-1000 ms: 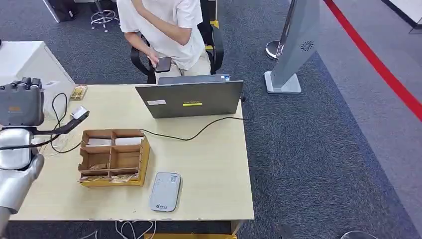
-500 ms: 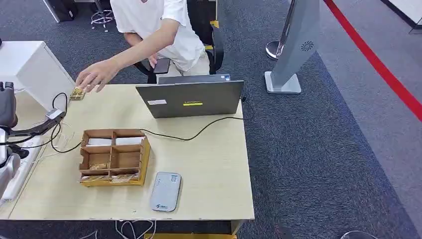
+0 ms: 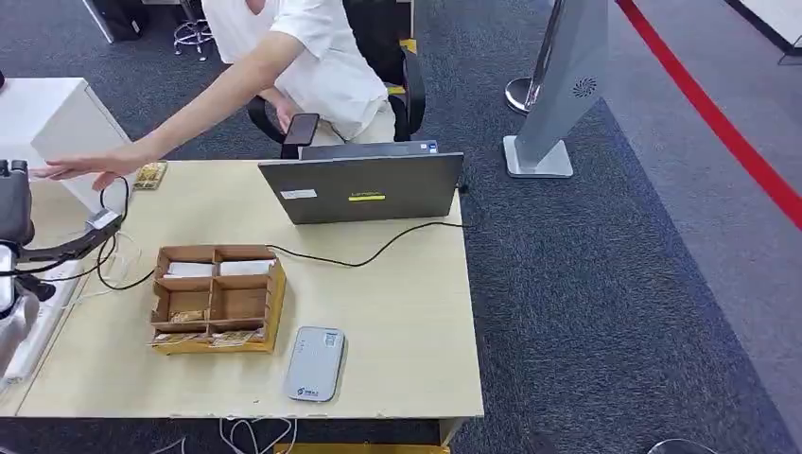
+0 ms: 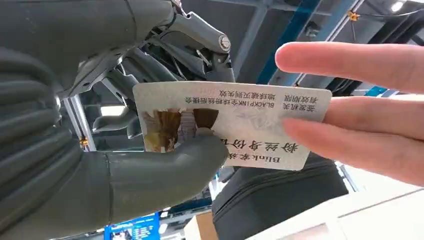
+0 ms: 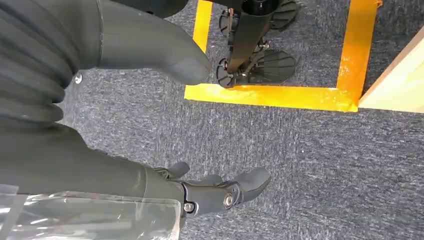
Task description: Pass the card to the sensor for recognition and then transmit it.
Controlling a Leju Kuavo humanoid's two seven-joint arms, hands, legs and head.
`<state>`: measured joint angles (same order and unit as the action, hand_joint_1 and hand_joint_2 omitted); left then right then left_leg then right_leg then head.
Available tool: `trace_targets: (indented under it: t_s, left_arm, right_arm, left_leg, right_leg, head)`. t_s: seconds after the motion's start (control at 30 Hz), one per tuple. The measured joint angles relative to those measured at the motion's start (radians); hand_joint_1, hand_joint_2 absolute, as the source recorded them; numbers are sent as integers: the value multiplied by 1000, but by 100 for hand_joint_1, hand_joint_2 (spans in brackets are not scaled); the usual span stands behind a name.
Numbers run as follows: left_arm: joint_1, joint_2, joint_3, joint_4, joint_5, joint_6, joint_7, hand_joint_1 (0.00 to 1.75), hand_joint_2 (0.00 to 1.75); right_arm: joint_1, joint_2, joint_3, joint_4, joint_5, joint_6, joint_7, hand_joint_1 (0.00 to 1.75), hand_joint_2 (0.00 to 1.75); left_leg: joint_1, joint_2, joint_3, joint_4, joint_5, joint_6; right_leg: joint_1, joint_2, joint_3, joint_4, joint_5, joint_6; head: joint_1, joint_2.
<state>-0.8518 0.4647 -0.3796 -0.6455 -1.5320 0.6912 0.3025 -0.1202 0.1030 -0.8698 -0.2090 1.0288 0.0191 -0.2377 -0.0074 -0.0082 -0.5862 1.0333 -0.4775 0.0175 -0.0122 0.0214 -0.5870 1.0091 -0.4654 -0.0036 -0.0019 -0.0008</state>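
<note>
The card is white with black characters and a brown picture, held beside the grey thumb of the left hand.

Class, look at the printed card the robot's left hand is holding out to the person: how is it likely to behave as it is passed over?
The card looks flat and unbent though pinched near one end by the left hand, so it is probably stiff. It appears thin, so likely light. Its smooth printed face may be slippery as the person's fingers take it.
</note>
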Motion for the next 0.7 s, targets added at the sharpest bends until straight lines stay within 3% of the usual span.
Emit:
trace_targets:
  t_s: [0.4, 0.53, 0.7]
  left_arm:
    - [10, -26, 21, 7, 0, 0, -39, 0, 175]
    - [56, -39, 20, -38, 0, 1, -44, 0, 175]
    - [184, -98, 54, -178, 2, -3, -162, 0, 175]
  right_arm:
    - [2, 0, 0, 0, -4, 0, -3, 0, 175]
    - [6, 0, 0, 1, -11, -1, -7, 0, 175]
    - [21, 0, -3, 2, -29, -10, -19, 0, 175]
  left_leg:
    - [0, 0, 0, 0, 0, 0]
    - [0, 0, 0, 0, 0, 0]
    - [-1, 0, 0, 0, -1, 1]
  right_leg:
    - [0, 0, 0, 0, 0, 0]
    - [0, 0, 0, 0, 0, 0]
    - [-1, 0, 0, 0, 0, 0]
  head:
    - [0, 0]
    - [0, 0]
    - [0, 0]
